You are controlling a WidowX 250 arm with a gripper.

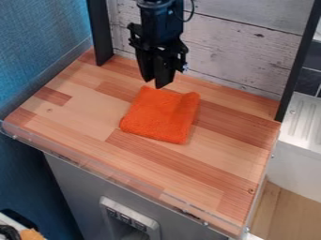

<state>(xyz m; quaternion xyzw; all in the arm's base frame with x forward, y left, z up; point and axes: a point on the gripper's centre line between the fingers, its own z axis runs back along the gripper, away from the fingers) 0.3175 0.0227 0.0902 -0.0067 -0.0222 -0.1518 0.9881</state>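
My arm (161, 18) comes in from the top edge of the camera view, and my black pincer (156, 83) hangs from it, pointing down over the far part of the wood-patterned tabletop (81, 119); whether it is open or closed I cannot tell from this angle. Right by its tips lies an orange cloth (160, 115), a little beyond the middle of the top; it is a soft, roughly square piece, lying at a slight slant, with a raised ridge near its right side; my tips overlap its far edge in the view, though whether they touch it or hover just above is hard for me to judge.

Behind me stands a wall of pale, weathered planks (241, 54), with a black post (100, 33) at the left and another black post (296, 65) at the right; a textured blue surface (41, 42) runs along the left side; a clear strip (94, 168) edges the front of the tabletop, above a grey front (72, 187) that bears a panel with small dark switches (125, 219); beyond the right side is a white, ridged surface (307, 119), with a wooden floor (291, 213) lower down.
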